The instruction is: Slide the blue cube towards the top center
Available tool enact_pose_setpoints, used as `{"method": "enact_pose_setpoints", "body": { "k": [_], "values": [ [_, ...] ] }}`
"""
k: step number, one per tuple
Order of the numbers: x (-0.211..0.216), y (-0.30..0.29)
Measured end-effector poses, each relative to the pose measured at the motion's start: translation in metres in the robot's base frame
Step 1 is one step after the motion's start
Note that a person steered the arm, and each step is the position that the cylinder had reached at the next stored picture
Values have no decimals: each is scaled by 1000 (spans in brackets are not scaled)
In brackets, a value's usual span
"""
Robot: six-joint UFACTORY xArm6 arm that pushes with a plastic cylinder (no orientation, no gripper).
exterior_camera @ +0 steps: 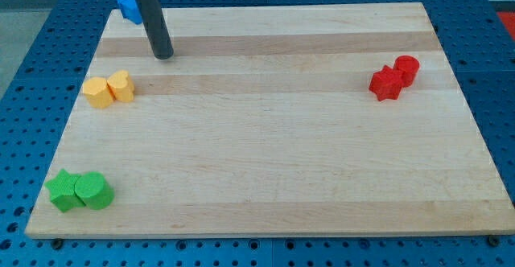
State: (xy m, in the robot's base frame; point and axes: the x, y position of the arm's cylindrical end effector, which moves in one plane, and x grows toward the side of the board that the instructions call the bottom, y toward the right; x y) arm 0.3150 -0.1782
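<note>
Nearest the view's bottom, at the left corner of the wooden board (265, 162), sit two green blocks touching: a green star-like block (62, 191) and a green cylinder (94, 191). They are well apart from my work and no worry. Further up the left edge lie two yellow blocks side by side, a yellow hexagon-like block (97, 92) and a yellow block (121, 85) whose shape I cannot make out. Across on the view's right, a red star-like block (385, 84) touches a red cylinder (406, 70).

My tip (163, 55) rests on the board above the yellow pair, near them but not touching. I have no jaws to open or close, only this rod. The blue cube (128, 5) sits at the top left corner, partly hidden behind my rod, to the upper left of the tip.

The risk as I judge it: the cube is at the very edge, so a push from below could send it off the board. I need to get round to its left side, and there is little room there. An off-centre contact could also spin it away.
</note>
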Motion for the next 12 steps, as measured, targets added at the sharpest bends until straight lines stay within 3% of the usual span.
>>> {"method": "enact_pose_setpoints", "body": {
  "k": [3,6,12],
  "values": [
    [-21,12],
    [-114,17],
    [-124,-28]
  ]
}}
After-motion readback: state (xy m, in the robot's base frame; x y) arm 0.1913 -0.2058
